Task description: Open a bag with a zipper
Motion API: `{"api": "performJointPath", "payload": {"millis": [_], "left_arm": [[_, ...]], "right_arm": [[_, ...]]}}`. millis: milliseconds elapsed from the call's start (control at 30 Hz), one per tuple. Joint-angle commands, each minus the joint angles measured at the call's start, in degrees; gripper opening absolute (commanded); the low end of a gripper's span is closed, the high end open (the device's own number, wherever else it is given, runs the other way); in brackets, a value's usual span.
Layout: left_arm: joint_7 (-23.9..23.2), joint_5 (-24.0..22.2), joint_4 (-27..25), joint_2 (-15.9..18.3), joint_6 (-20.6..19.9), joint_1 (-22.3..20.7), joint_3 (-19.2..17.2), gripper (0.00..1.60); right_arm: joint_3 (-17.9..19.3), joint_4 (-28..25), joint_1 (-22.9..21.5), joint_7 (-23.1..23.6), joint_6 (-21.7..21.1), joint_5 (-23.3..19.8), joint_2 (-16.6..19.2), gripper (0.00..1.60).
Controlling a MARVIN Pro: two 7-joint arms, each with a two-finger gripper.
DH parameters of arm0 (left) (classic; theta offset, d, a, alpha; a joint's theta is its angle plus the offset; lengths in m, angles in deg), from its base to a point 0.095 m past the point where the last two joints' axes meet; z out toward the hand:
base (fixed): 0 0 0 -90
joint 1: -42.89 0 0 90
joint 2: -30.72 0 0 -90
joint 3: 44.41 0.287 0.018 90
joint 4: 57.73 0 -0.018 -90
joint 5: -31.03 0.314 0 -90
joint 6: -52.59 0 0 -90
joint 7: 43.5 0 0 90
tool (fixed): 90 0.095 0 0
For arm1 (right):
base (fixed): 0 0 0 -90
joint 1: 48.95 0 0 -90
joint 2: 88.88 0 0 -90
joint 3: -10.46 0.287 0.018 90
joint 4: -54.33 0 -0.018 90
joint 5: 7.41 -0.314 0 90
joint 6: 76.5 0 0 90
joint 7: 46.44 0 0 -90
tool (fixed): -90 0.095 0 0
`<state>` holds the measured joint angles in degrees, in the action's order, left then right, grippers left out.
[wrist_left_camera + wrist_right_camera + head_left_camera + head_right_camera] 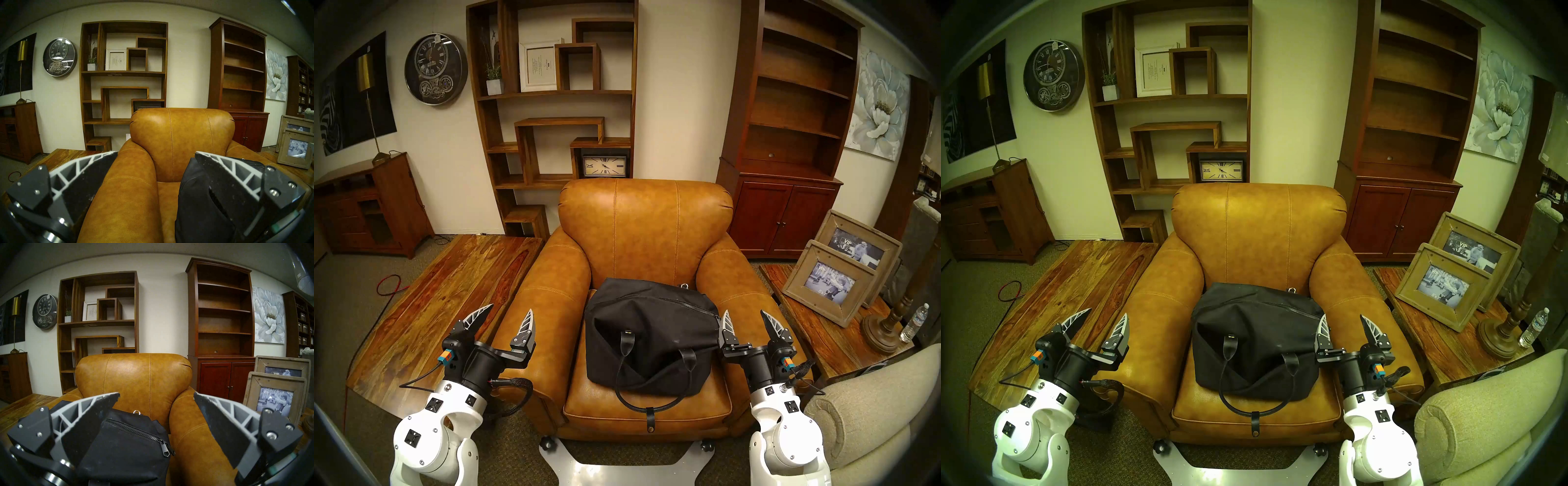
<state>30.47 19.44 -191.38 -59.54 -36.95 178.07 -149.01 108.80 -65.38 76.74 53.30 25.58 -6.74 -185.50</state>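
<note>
A black canvas bag [648, 331] lies on the seat of a tan leather armchair [644, 237]. Its loop handles [648, 397] hang over the seat's front. The zipper [690, 307] runs along the bag's top toward its right end and looks closed; its grey pull [165, 447] shows in the right wrist view. My left gripper [510, 310] is open and empty above the chair's left arm. My right gripper [745, 314] is open and empty above the chair's right arm, its inner finger close to the bag's right end [136, 438]. The bag [200, 203] also shows in the left wrist view.
A wooden low table [449, 305] stands left of the chair. A side table [823, 339] on the right holds two picture frames [829, 281], a lamp base [884, 331] and a water bottle [914, 322]. A beige sofa arm [870, 407] is at near right. Shelves stand behind.
</note>
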Motion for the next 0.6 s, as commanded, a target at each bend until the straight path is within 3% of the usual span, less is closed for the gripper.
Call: {"api": "performJointPath", "payload": {"millis": [0, 133, 233, 567], "left_arm": [[-0.1, 0.0, -0.9, 0.1, 0.2, -0.1, 0.0, 1.60], [-0.1, 0.0, -0.9, 0.1, 0.2, -0.1, 0.0, 1.60], [-0.1, 0.0, -0.9, 0.1, 0.2, -0.1, 0.0, 1.60], [-0.1, 0.0, -0.8, 0.1, 0.2, -0.1, 0.0, 1.60]], "right_arm": [[4.1, 2.0, -3.5, 0.7, -1.1, -1.4, 2.6, 1.60], [6.6, 4.1, -6.4, 0.8, -2.8, -1.3, 4.2, 1.60], [8.8, 6.2, -8.2, 2.4, -4.9, -4.6, 7.5, 1.60], [11.7, 12.2, -13.8, 11.5, -11.2, -10.1, 13.5, 1.60]]}}
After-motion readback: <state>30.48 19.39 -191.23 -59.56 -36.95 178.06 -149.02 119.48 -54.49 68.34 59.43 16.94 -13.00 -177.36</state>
